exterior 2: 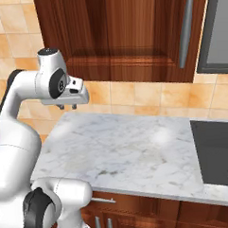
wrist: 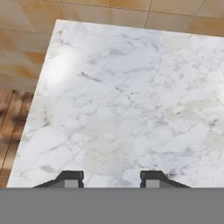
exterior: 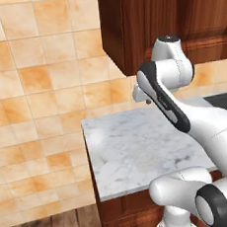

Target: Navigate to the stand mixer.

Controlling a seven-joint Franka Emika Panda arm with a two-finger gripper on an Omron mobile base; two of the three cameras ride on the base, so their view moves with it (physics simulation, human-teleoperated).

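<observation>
Currently the tool (wrist: 111, 179) is held spread and unladen above the marble counter (exterior 2: 137, 152), near its left edge. Stand mixer's place cannot be told from these views. Judged heavy, rigid; no grasp needed, only driving toward it.

A: The bench (exterior 2: 137, 152) is white marble with grey veining; the wall tiles (exterior: 29, 94) are mottled orange and cream.

B: Cabinets (exterior 2: 126, 34) are reddish-brown wood, and the cooktop (exterior 2: 217, 150) looks near black.
</observation>
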